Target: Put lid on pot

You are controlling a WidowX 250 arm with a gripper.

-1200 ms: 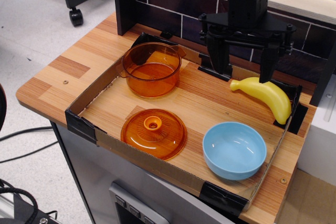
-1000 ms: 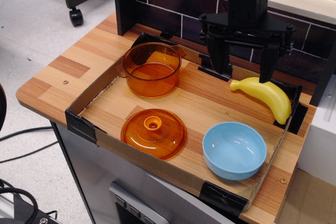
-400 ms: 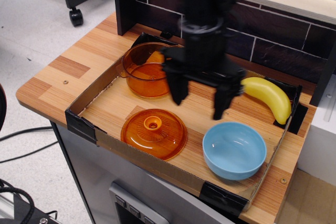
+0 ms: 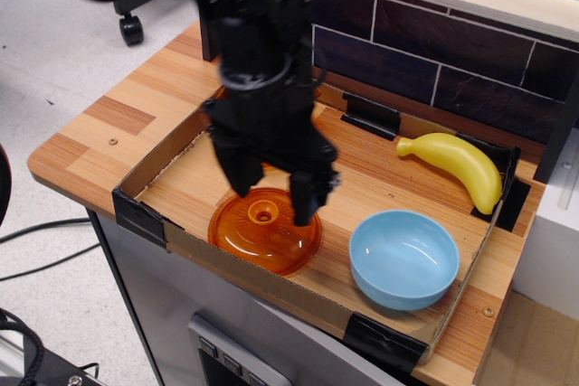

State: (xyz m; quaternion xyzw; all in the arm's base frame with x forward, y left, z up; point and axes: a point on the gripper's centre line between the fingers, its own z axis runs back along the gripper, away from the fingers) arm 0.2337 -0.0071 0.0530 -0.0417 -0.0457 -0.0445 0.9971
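Now the tool (image 4: 269,197) is hanging spread over the lid (image 4: 264,230), fingers straddling its knob. Lid is lying flat on the bench (image 4: 99,137); the pot (image 4: 222,97) is sitting just behind, mostly hidden.

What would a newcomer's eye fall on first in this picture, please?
The black gripper dominates, its open fingers hanging above the amber lid at the tray's front left and hiding most of the pot behind it. Next come the light blue bowl at front right and the yellow banana at back right.
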